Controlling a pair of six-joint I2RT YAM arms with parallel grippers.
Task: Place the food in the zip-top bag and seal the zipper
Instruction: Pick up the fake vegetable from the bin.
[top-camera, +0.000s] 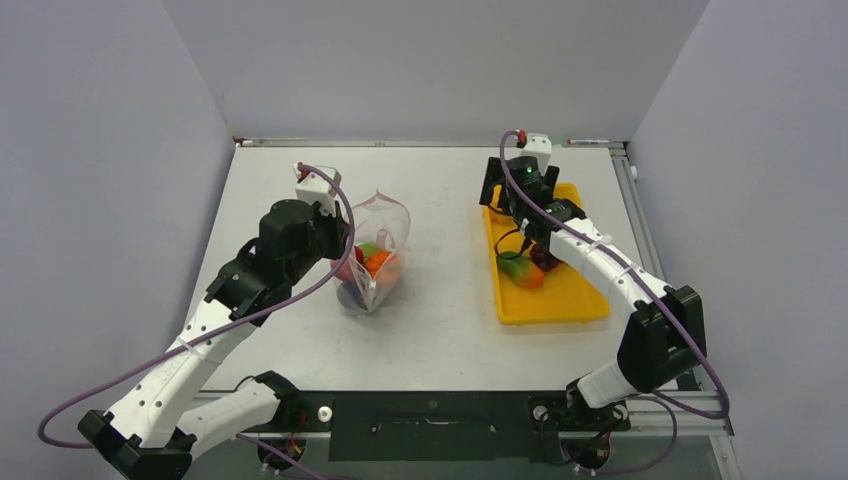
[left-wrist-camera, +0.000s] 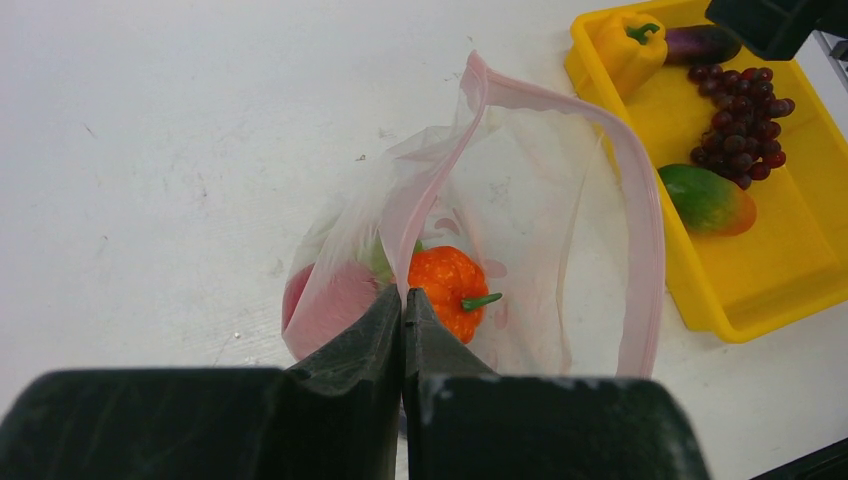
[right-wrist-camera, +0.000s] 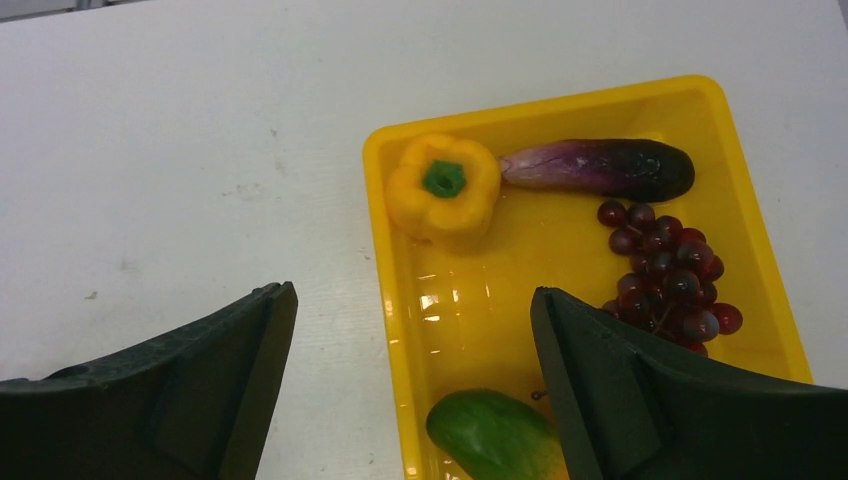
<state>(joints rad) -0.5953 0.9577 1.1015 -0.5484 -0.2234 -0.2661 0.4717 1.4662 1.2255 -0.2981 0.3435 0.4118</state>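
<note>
The right tool (right-wrist-camera: 412, 298), spread wide and empty, hangs over the yellow tray (right-wrist-camera: 540, 100) by the tabletop's right edge. The bell pepper (right-wrist-camera: 443, 185) lies just ahead, and the eggplant (right-wrist-camera: 600, 168) beside it runs lengthwise across the gap. The left tool (left-wrist-camera: 403, 300) pinches the zip-top bag (left-wrist-camera: 560, 200) open by its mouth, left of centre.

Yellow tray (right-wrist-camera: 480, 300), purple eggplant (right-wrist-camera: 600, 168), dark red grapes (right-wrist-camera: 665, 265), pink-rimmed clear bag (left-wrist-camera: 540, 220)

No writing, label, brand, number or sign can be read in any of the views. The only print to be seen is the pink dots on the clear zip-top bag (left-wrist-camera: 530, 230), and they form no letters or figures.
</note>
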